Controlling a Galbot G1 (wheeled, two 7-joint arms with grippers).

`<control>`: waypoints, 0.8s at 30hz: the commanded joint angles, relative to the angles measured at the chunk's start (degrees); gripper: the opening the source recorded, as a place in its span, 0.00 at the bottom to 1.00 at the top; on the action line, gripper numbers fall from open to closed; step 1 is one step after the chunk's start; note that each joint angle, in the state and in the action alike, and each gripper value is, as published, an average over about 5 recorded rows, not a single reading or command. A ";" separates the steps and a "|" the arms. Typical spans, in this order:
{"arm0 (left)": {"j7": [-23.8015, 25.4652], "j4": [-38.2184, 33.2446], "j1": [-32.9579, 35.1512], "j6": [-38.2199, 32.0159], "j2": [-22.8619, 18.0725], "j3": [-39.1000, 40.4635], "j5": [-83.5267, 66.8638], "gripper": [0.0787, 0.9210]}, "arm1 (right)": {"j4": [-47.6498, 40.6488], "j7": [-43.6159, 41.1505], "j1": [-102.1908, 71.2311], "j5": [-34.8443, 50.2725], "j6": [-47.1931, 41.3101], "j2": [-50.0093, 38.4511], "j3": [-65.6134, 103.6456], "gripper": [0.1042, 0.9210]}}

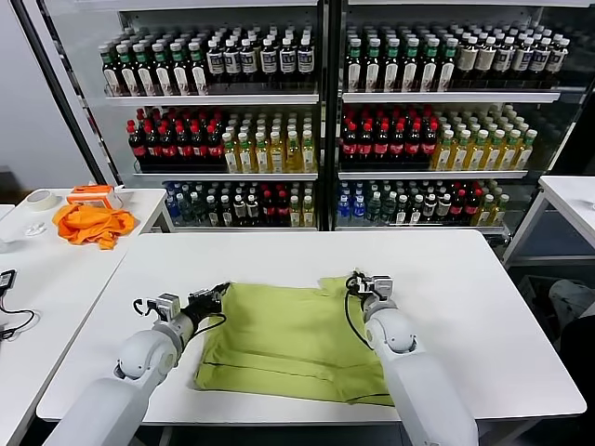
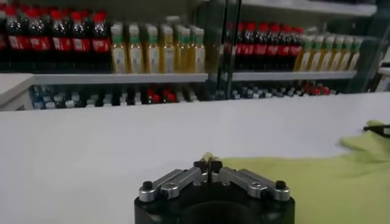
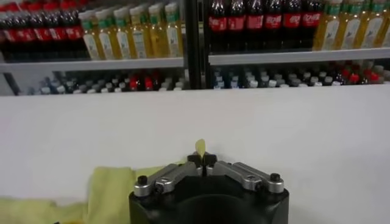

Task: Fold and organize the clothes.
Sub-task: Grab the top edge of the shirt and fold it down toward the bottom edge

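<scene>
The lime-green T-shirt [image 1: 293, 339] lies partly folded on the white worktop [image 1: 465, 297]. Both jaws are closed on its far edge — the left gripper [image 1: 216, 295] pinching the left corner, the right gripper [image 1: 358, 282] the right corner.

white rectangular work table [image 1: 483, 307] in front, w/ a 2nd white table [image 1: 56, 279] on the left side. on that one: crumpled bright orange cloth [image 1: 91, 224], an orange-and-white flat device [image 1: 95, 194] just behind it, a roll of white tape [image 1: 40, 199] near the far edge, and a black cable [image 1: 11, 321] at the near edge. behind: glass-door drinks cabinet [image 1: 321, 111], shelves packed w/ bottles, red, white & green caps. another white table corner [image 1: 572, 200] far right.
</scene>
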 commanded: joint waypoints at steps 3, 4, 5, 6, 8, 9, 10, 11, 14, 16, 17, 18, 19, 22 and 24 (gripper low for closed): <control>0.14 -12.74 12.94 -5.93 2.93 -4.02 -2.80 0.00 | 19.30 1.02 -13.35 2.56 -0.60 -5.97 1.19 0.01; 0.28 -13.01 13.52 -6.04 3.06 -4.21 -2.72 0.00 | 20.69 1.12 -15.06 2.33 -0.64 -6.13 1.52 0.01; 0.41 -13.18 13.97 -6.16 3.14 -4.33 -2.62 0.00 | 22.03 1.19 -16.59 1.98 -0.67 -6.31 1.76 0.01; 0.51 -13.22 14.30 -6.38 3.16 -4.35 -2.44 0.00 | 23.13 1.20 -17.77 1.56 -0.69 -6.46 1.95 0.01; 0.69 -13.17 14.93 -6.93 3.16 -4.35 -2.00 0.00 | 25.51 1.28 -20.07 0.09 -0.73 -6.76 2.30 0.01; 0.75 -13.13 15.16 -7.17 3.17 -4.38 -1.83 0.00 | 26.33 1.36 -20.85 -0.59 -0.73 -6.85 2.44 0.01; 0.80 -13.13 15.41 -7.44 3.19 -4.49 -1.71 0.00 | 27.12 1.44 -21.62 -1.17 -0.75 -6.93 2.60 0.01; 0.82 -13.21 15.70 -7.65 3.26 -4.67 -1.65 0.00 | 27.84 1.50 -22.30 -1.66 -0.80 -7.01 2.76 0.01; 0.75 -13.89 16.98 -8.14 3.54 -5.54 -1.61 0.00 | 29.27 1.57 -23.79 -2.00 -1.19 -7.21 2.78 0.01; 0.73 -14.37 18.05 -8.57 3.69 -6.07 -1.39 0.00 | 29.68 1.52 -24.58 -2.44 -1.35 -7.47 2.51 0.01; 0.75 -14.50 18.55 -8.80 3.72 -6.32 -1.21 0.00 | 29.65 1.50 -24.90 -2.88 -1.34 -7.65 2.41 0.01; 0.79 -14.49 18.85 -9.01 3.72 -6.48 -1.03 0.00 | 29.50 1.46 -25.11 -3.36 -1.29 -7.82 2.39 0.01; 0.82 -14.36 19.03 -9.17 3.68 -6.67 -0.87 0.00 | 29.36 1.43 -25.33 -3.84 -1.42 -8.00 2.50 0.01; 0.76 -13.89 19.13 -9.17 3.57 -7.34 -0.80 0.00 | 29.55 1.29 -26.04 -4.64 -2.62 -8.59 3.02 0.01; 0.76 -13.80 19.23 -9.09 3.62 -7.79 -0.91 0.00 | 30.03 1.11 -26.51 -4.84 -3.28 -8.89 3.19 0.01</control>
